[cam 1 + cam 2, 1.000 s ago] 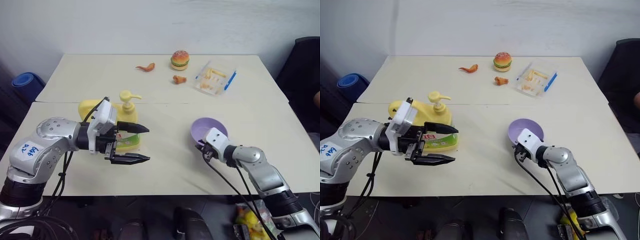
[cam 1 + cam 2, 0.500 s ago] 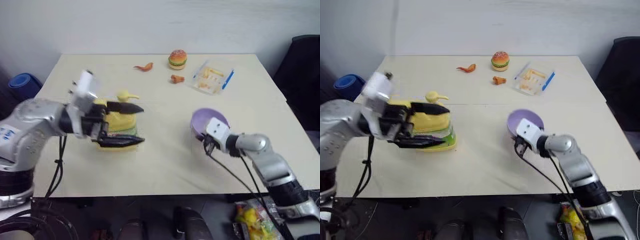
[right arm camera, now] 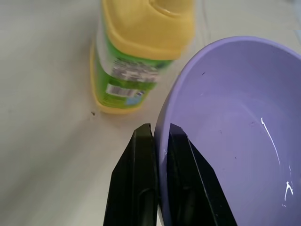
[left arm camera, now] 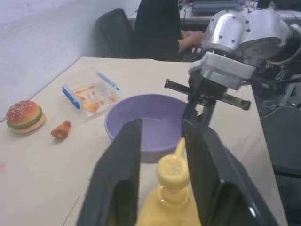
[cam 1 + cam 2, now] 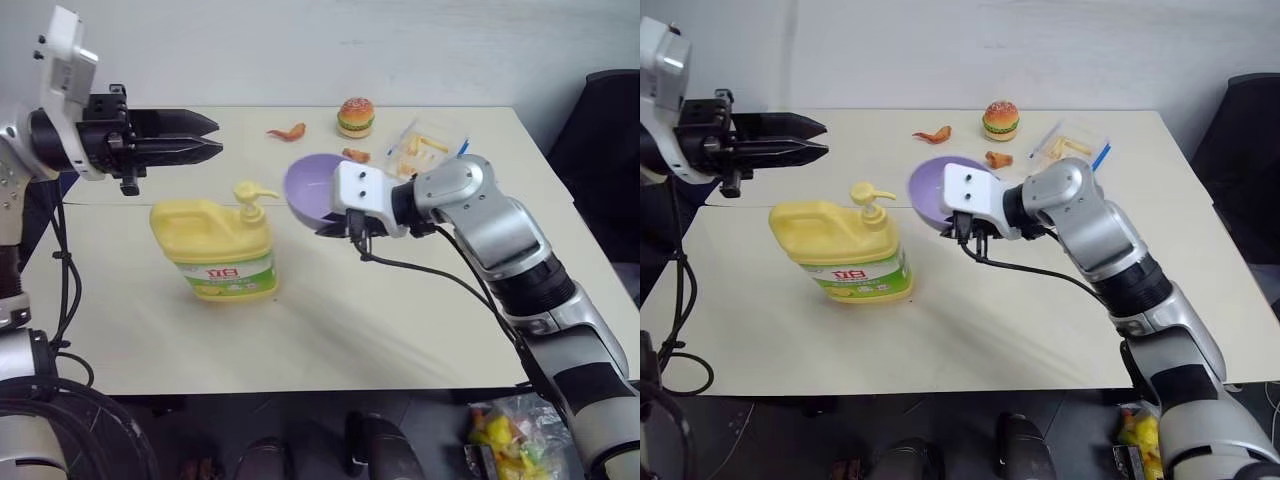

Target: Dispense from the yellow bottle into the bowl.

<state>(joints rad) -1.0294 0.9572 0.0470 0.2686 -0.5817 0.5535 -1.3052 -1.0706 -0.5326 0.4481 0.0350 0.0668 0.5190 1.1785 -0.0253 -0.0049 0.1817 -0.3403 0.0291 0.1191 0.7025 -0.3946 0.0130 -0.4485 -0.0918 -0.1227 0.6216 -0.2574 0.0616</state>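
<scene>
Whereas a second ago the right pincer (image 3: pixel 159 141) sat low at the bowl (image 5: pixel 318 186) on the bench (image 5: pixel 420 300), it now holds that bowl up off the surface, carried leftward to hang just beside the pump of the yellow bottle (image 5: pixel 217 250), its two black fingers clamped tight on the rim, one inside the wall and one outside. The left pincer (image 5: pixel 205 137), which was level with the bottle's body with fingers spread wide, has risen above and behind it, fingers now drawn narrow and holding nothing, aimed level toward the right. The bottle stands upright on the bench's left half, long axis vertical, pump spout pointing right toward the bowl, handle on the far left. It is a squat yellow jug with a green-and-white label bearing red characters. The bowl is smooth lavender plastic, tilted with its mouth facing up and toward the bottle; thin white streaks show on its inner wall in the right wrist view.
</scene>
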